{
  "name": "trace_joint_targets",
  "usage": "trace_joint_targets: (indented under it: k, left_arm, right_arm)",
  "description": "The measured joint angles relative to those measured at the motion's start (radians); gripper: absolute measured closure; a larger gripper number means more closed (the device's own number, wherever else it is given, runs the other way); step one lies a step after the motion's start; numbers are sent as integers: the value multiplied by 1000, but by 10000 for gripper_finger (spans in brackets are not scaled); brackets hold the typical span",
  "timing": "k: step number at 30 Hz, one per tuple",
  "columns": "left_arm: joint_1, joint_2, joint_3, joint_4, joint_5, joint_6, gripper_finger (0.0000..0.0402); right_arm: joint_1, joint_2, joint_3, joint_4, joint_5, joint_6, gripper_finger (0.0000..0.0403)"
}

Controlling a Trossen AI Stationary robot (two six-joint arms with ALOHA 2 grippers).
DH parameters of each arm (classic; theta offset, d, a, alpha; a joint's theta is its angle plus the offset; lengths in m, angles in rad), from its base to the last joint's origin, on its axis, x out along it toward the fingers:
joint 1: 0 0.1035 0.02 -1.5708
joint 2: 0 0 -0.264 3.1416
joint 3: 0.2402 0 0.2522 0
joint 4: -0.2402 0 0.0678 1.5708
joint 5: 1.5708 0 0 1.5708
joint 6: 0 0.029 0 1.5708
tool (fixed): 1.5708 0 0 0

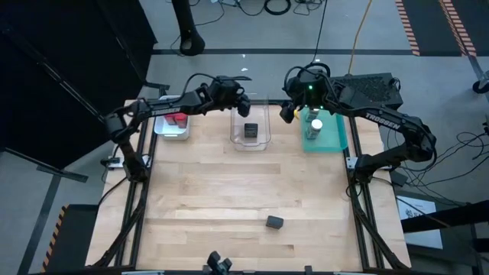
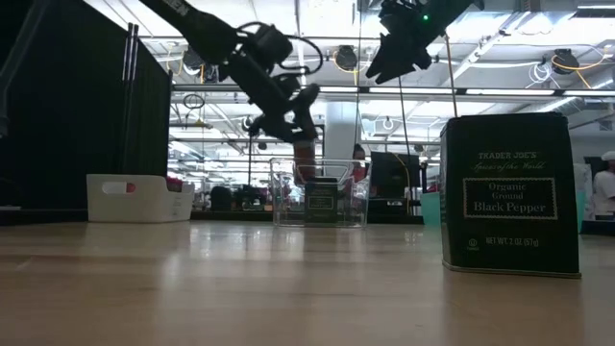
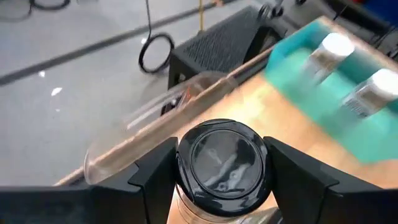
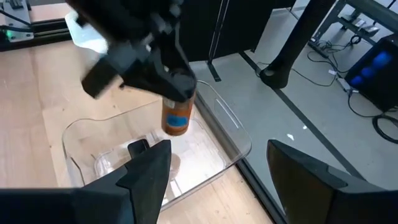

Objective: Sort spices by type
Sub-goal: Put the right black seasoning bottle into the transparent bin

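While the left gripper (image 4: 176, 93) clamps a black-capped jar (image 4: 176, 116) above the clear tray (image 1: 251, 139), the right gripper (image 1: 290, 112) hangs empty, fingers apart, beside the teal tray (image 1: 330, 137).

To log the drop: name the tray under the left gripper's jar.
The clear tray, the middle one, holding a dark tin; the white tray and teal tray flank it.

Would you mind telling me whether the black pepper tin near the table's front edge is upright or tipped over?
Upright. The dark black pepper tin stands on its base on the wooden table, its label reading level in the low view.
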Motion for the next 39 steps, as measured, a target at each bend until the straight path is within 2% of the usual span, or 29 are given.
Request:
trace_joint_targets:
  k: [14,33,39]
  left_arm:
    - [-25,89,0,-3,27,-54,179]
    - [-38,185,-1,66,-15,-43,178]
    - [-38,200,1,91,-35,3,178]
  right_arm:
    - [0,1,0,-6,0,14,154]
    - [1,1,0,-30,0,11,154]
    - [1,1,-1,-29,0,7,154]
